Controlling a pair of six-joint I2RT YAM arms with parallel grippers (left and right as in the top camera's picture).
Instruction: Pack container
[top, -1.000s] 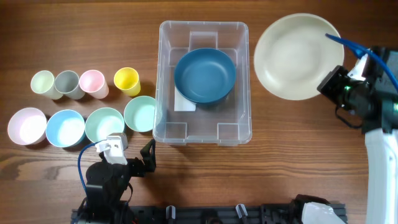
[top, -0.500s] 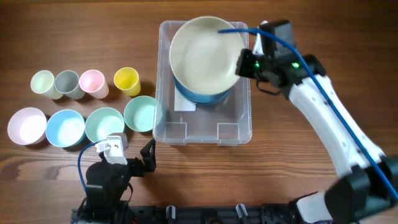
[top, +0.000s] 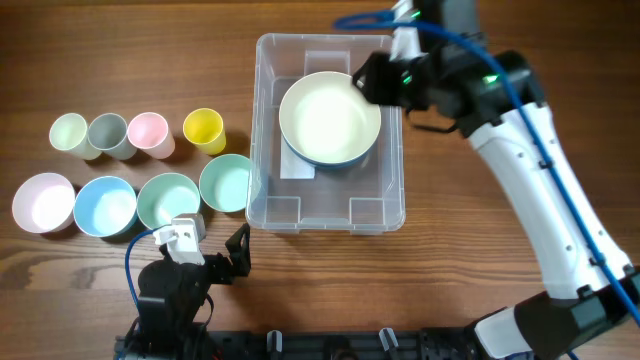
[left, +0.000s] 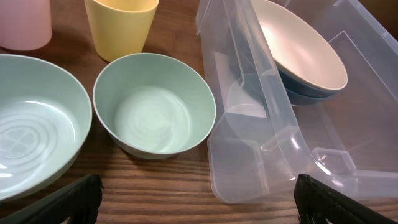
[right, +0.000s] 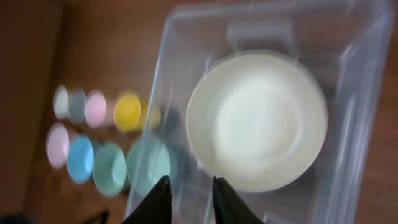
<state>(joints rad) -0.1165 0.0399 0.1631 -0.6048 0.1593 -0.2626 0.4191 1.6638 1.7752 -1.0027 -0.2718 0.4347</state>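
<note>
The clear plastic container (top: 395, 215) stands mid-table. A cream bowl (top: 328, 118) rests nested in a dark blue bowl (top: 332, 163) inside it. My right gripper (top: 368, 80) hovers over the container's far right side, by the cream bowl's rim. In the right wrist view its fingers (right: 189, 199) are parted with nothing between them, above the cream bowl (right: 258, 118) and the container (right: 348, 124). My left gripper (top: 225, 262) is wide open and empty (left: 202, 202) at the front left, facing the container's near corner (left: 249, 155), where a mint bowl (left: 298, 43) shows.
Left of the container stand a yellow cup (top: 203, 128), a pink cup (top: 148, 132), a grey cup (top: 108, 133) and a pale green cup (top: 68, 132). In front of them are a mint bowl (top: 228, 182), a second mint bowl (top: 167, 200), a blue bowl (top: 104, 206) and a pink bowl (top: 43, 202).
My right arm swung in from the far right carrying the cream bowl, brought it over the container and set it into the blue bowl. The left arm has not moved.
</note>
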